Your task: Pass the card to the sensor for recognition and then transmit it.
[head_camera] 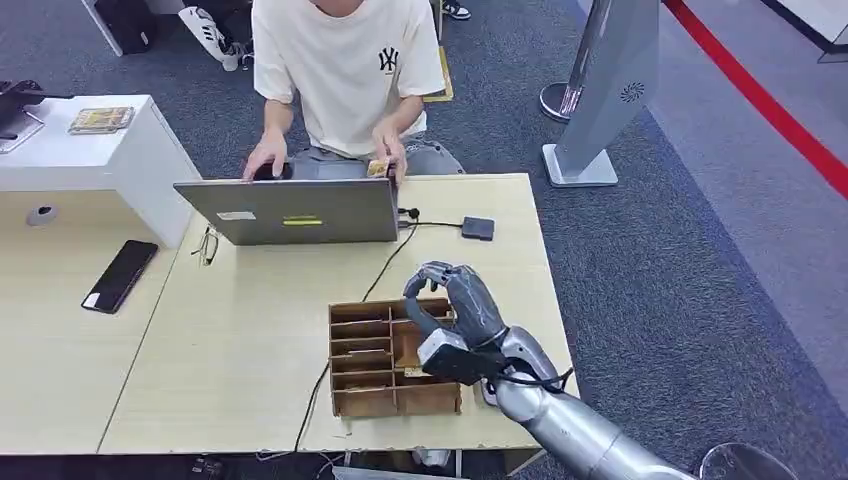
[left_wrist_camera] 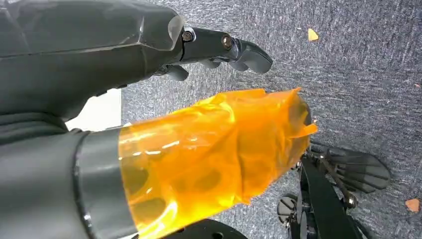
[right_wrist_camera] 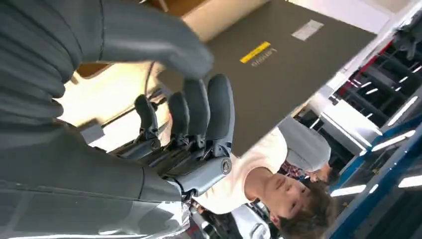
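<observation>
Right hand (head_camera: 452, 305) poised over the far right corner of the wooden slotted box (head_camera: 390, 360) on the bench (head_camera: 250, 330), fingers curled downward and parted; the right wrist view shows nothing between the fingers (right_wrist_camera: 199, 114), so the hand is empty. The box's upright dividers presumably store cards on edge for picking from above, which would explain the hand's overhead, downward-curled posture. Cards cannot be distinguished inside the slots directly beneath the hand. The small dark sensor (head_camera: 477, 228), cabled toward the laptop (head_camera: 290, 210), lies beyond the hand, apart from it. A person (head_camera: 345, 70) sits behind the laptop. Left hand (left_wrist_camera: 219, 47) hangs over carpet, fingers open, holding nothing.
</observation>
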